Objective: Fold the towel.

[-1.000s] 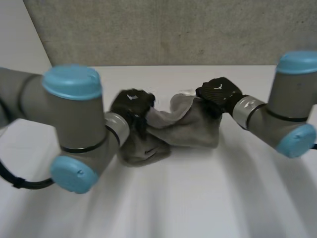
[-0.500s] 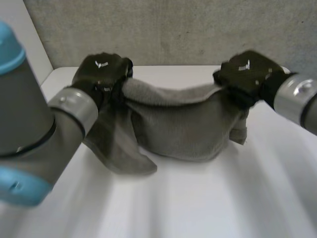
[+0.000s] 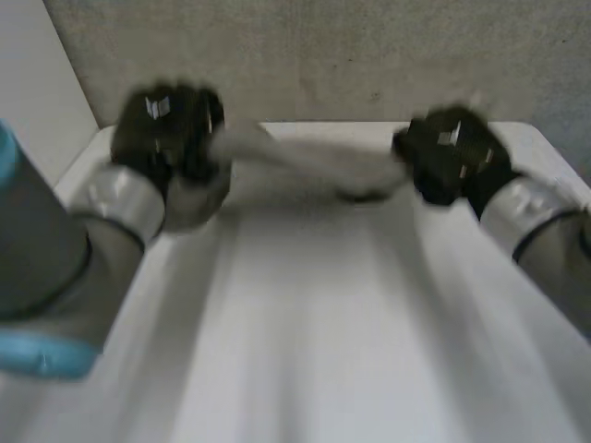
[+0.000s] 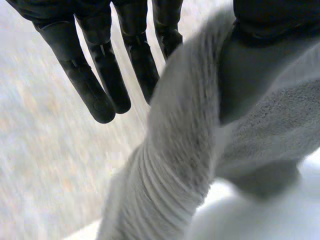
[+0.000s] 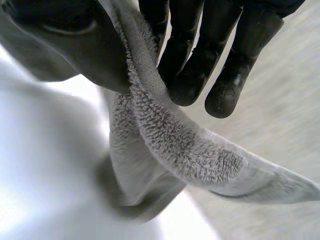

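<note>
Towel [image 3: 314, 164] strung taut between 2 hands, over counter [image 3: 305, 323]. Left hand [image 3: 171, 138] pinches 1 end against thumb; right hand [image 3: 452, 159] pinches the other.

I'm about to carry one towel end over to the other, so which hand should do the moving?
Right, probably. The right hand pinches the towel edge between thumb and fingers. The left hand has its fingers straight beside it, with the towel bunched at its thumb, which looks a less sure hold.
</note>
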`<move>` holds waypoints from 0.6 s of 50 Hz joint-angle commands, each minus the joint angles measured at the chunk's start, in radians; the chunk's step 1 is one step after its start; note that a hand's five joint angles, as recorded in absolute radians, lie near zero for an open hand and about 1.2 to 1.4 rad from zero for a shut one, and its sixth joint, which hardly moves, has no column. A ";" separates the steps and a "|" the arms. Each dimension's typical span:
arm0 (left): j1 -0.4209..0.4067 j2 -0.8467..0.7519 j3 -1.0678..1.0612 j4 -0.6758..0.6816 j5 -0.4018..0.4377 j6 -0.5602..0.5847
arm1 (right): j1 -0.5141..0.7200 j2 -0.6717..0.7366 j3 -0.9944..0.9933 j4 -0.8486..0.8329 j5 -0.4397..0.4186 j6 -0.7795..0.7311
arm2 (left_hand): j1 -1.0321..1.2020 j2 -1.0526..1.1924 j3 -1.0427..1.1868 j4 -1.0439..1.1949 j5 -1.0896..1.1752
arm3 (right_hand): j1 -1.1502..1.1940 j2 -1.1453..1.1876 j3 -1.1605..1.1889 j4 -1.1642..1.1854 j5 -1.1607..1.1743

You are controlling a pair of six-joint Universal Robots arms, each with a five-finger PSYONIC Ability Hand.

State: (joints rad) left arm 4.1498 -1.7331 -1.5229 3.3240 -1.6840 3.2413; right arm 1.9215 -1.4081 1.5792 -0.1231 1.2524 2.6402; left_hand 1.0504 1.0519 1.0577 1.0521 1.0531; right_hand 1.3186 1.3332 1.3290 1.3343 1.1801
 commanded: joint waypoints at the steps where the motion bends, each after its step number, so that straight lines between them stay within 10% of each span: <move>1: 0.029 0.010 -0.334 0.058 0.003 0.118 | -0.007 0.005 0.218 0.046 -0.094 -0.031 | -0.326 -0.327 -0.333 -0.327 -0.503 | 0.078 0.063 0.067 0.062 0.042; 5: 0.052 0.012 -0.419 0.058 0.006 0.175 | -0.009 -0.003 0.248 0.071 -0.103 -0.052 | -0.429 -0.430 -0.436 -0.430 -0.606 | 0.014 0.000 0.004 -0.002 -0.022; 7: 0.058 0.017 -0.450 0.055 0.006 0.196 | -0.009 -0.023 0.245 0.109 -0.100 -0.055 | -0.493 -0.495 -0.501 -0.495 -0.671 | -0.731 -0.745 -0.741 -0.746 -0.767; 10: 0.061 0.053 -0.479 0.045 0.006 0.218 | -0.007 -0.063 0.242 0.122 -0.100 -0.046 | -0.631 -0.633 -0.639 -0.633 -0.809 | -0.972 -0.987 -0.982 -0.988 -1.008; 30: 0.069 0.256 -0.493 -0.028 0.093 0.224 | -0.101 -0.089 0.338 0.080 -0.060 -0.031 | -0.825 -0.827 -0.832 -0.827 -1.002 | -0.981 -0.996 -0.992 -0.997 -1.017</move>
State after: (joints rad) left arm 4.2099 -1.4588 -2.0000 3.2916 -1.6344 3.4598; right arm 1.8490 -1.5021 1.8719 -0.0215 1.1982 2.6265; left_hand 0.3041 0.3024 0.2931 0.3098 0.2681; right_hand 0.3810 0.3771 0.3789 0.3576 0.1491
